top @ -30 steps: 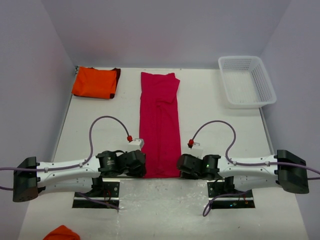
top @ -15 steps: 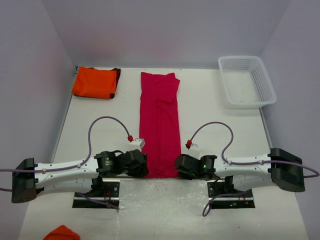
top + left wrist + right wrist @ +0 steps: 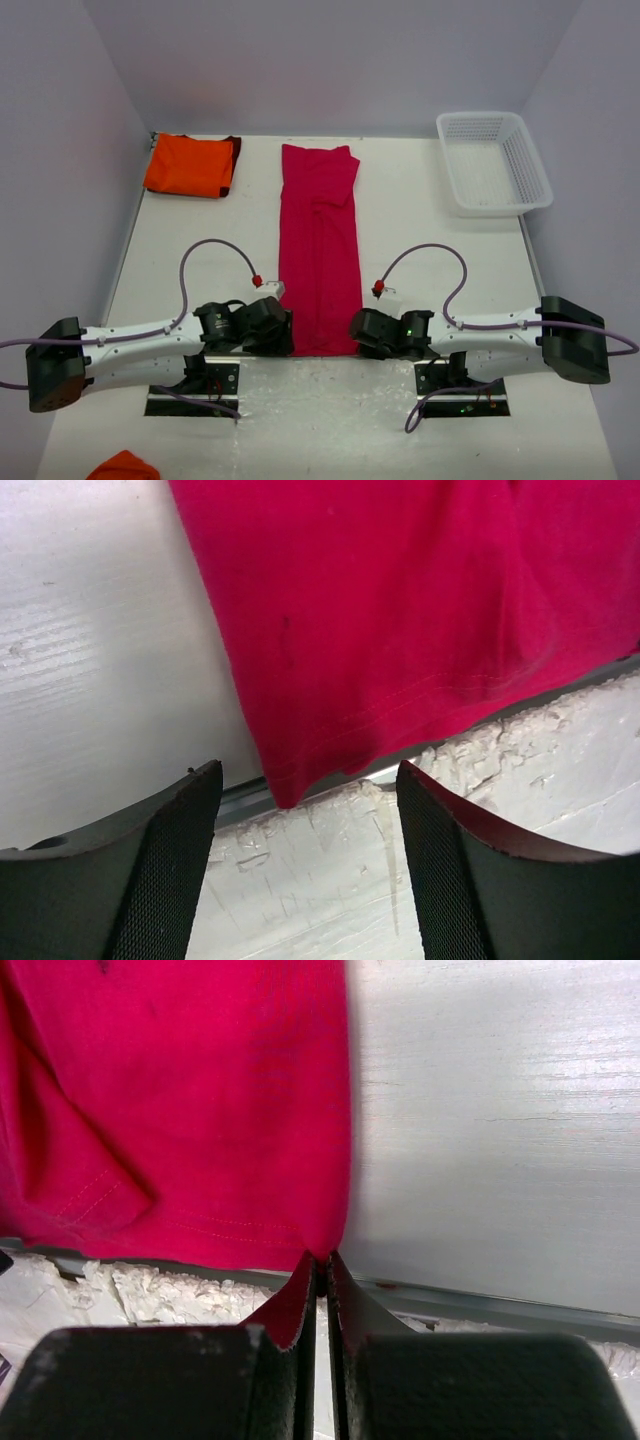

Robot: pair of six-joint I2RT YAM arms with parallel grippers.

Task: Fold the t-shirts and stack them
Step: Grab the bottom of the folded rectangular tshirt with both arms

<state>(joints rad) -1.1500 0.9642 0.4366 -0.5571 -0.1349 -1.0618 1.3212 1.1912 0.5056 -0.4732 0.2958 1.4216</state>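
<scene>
Near: right gripper [image 3: 320, 1262] has its jaws together, clamped on the near right hem corner of the long crimson-pink cloth t-shirt [image 3: 320, 240]; cloth shows pinched between the pads. The left gripper [image 3: 305, 780] has its jaws apart, straddling the near left hem corner, not gripping it. The shirt lies as a narrow strip, folded lengthwise, on the white table [image 3: 420, 230], starting between the two grippers and running straight away from them.

Handling (judgement): light, limp, several layers. It will sag and drag, and the layers may slip apart unless the pinch takes the full thickness at the stitched hem. Take hold at both corners before lifting, or the fold goes skew.

Far: ahead-left of the left gripper, a folded bright orange t-shirt with a maroon edge [image 3: 190, 165] — the stack partner. Ahead-right of the right gripper, a white plastic lattice basket [image 3: 495, 206]. Neither lies in the fold's path.
</scene>
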